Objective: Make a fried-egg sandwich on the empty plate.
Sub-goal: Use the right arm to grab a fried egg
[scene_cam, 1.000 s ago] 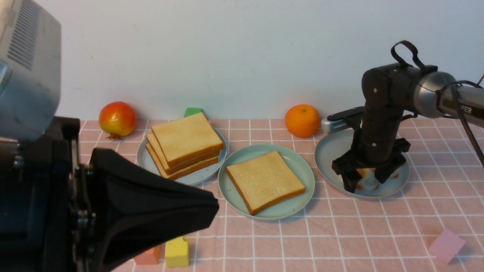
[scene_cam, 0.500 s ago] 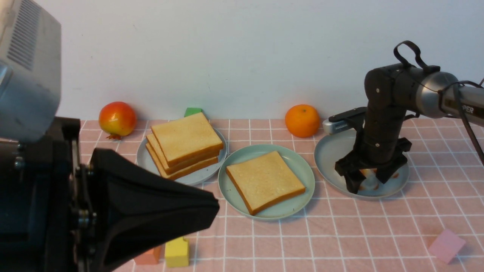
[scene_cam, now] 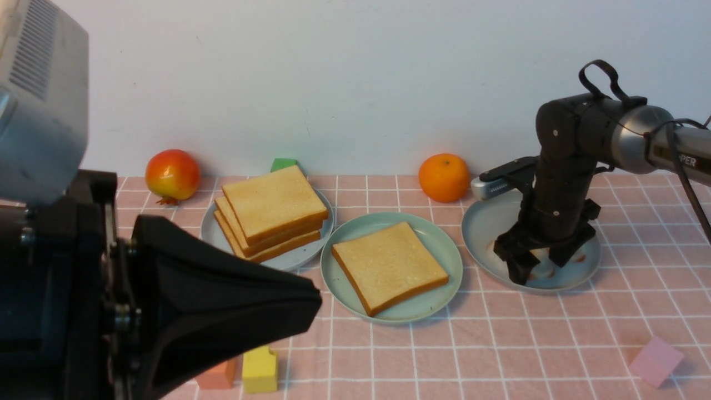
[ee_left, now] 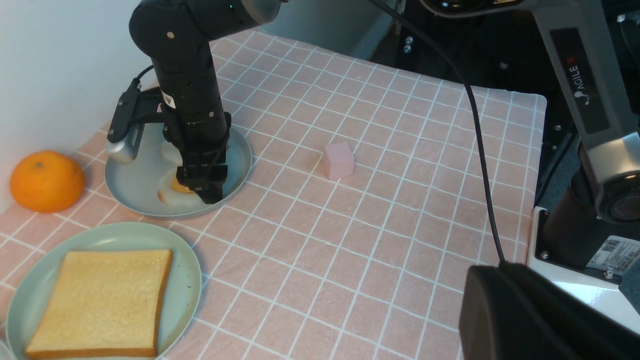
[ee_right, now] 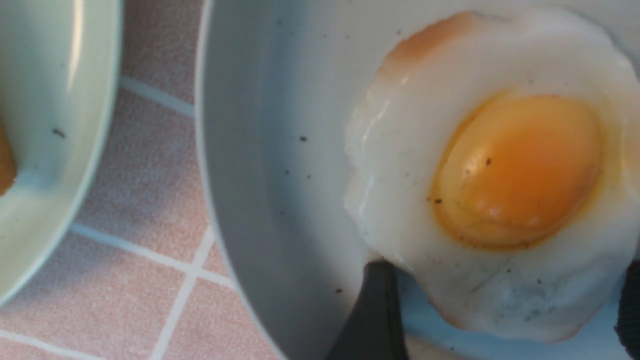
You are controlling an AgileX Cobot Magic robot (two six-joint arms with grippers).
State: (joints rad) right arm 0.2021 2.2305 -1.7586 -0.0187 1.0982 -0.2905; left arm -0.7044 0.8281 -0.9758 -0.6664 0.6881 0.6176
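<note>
Base toast slice [scene_cam: 390, 266] on the plate [scene_cam: 441, 244]; right of it, the released right tool [scene_cam: 537, 266] straddles the unlifted egg [ee_right: 500, 170]; left tool [scene_cam: 266, 300] clenched; second slice [scene_cam: 275, 203] not yet placed.

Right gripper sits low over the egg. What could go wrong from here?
1. The egg lies flat on the grey-blue plate; the open right gripper has one fingertip at its thin white edge, so closing may catch only that edge and slip.
2. Fingertips this low could drag the plate toward the mint-green plate beside it.
</note>
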